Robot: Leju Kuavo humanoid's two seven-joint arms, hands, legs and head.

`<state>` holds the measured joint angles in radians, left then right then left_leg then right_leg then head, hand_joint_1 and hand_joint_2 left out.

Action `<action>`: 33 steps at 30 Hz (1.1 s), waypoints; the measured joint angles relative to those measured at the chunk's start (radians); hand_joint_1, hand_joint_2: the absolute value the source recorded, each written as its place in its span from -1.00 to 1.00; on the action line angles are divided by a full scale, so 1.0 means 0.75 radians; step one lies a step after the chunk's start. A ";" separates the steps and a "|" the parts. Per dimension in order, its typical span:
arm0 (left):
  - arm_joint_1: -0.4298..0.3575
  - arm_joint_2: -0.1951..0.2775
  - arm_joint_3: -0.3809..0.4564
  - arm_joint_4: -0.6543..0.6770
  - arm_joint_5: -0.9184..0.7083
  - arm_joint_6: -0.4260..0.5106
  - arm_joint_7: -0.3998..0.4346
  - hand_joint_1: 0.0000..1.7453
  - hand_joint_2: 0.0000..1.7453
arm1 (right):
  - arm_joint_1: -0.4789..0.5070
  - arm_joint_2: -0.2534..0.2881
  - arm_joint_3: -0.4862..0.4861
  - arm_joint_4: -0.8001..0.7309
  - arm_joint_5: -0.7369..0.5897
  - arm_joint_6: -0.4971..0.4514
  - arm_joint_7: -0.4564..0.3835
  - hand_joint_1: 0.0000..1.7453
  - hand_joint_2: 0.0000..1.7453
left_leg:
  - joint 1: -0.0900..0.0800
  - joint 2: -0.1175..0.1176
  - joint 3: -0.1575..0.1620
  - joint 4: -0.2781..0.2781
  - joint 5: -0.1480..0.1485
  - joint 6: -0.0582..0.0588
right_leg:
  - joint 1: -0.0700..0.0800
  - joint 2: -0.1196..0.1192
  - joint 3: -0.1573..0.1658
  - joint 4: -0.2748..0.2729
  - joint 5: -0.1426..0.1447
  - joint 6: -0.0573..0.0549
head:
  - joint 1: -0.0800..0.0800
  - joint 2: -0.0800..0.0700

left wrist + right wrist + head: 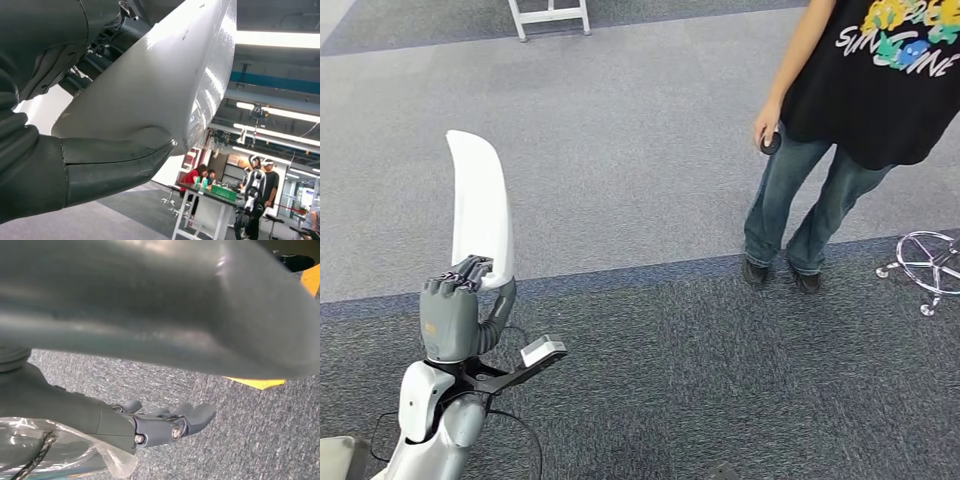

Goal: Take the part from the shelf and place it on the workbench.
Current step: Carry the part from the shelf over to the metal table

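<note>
Carrying step, by judgement: left robot hand [456, 300] gripping white part [480, 205] upright, lower left of frame. Right robot hand [166, 422] hanging, holding nothing. Next: finding surface, lowering part.

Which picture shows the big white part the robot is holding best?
The head view: the whole curved white part stands upright in the left hand. The left wrist view shows it very close, as a glossy white surface cut off by the frame.
</note>
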<state>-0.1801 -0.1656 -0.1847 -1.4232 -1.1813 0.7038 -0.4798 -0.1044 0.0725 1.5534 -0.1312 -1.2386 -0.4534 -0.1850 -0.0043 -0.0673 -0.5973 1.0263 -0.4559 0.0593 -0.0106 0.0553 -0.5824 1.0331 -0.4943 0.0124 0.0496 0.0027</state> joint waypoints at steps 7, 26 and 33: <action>0.000 0.001 0.000 0.000 0.012 0.000 0.002 1.00 1.00 | 0.000 0.000 0.000 0.000 -0.001 0.000 0.009 -1.00 -1.00 | 0.004 0.000 0.004 -0.010 -0.004 -0.065 | -0.001 -0.001 0.002 -0.002 -0.001 -0.001 | 0.001 0.000; -0.001 0.013 -0.002 0.000 0.019 0.000 0.036 1.00 1.00 | 0.000 0.000 0.001 0.000 -0.002 0.001 0.018 -1.00 -1.00 | 0.002 0.000 0.004 -0.009 -0.005 -0.063 | -0.004 -0.002 0.008 -0.013 0.001 0.002 | 0.001 0.000; -0.001 0.020 -0.023 0.000 0.021 0.000 0.046 1.00 1.00 | 0.000 0.000 0.001 0.000 -0.007 0.002 0.020 -1.00 -1.00 | 0.002 0.000 0.004 -0.009 -0.006 -0.063 | -0.003 -0.002 0.008 -0.013 0.001 0.002 | 0.001 0.000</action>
<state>-0.1805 -0.1505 -0.2017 -1.4229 -1.1654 0.7038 -0.4450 -0.1045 0.0725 1.5538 -0.1312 -1.2441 -0.4520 -0.1701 -0.0028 -0.0673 -0.5944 1.0196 -0.4600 0.0118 -0.0132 0.0535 -0.5764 1.0231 -0.4938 0.0138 0.0500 0.0027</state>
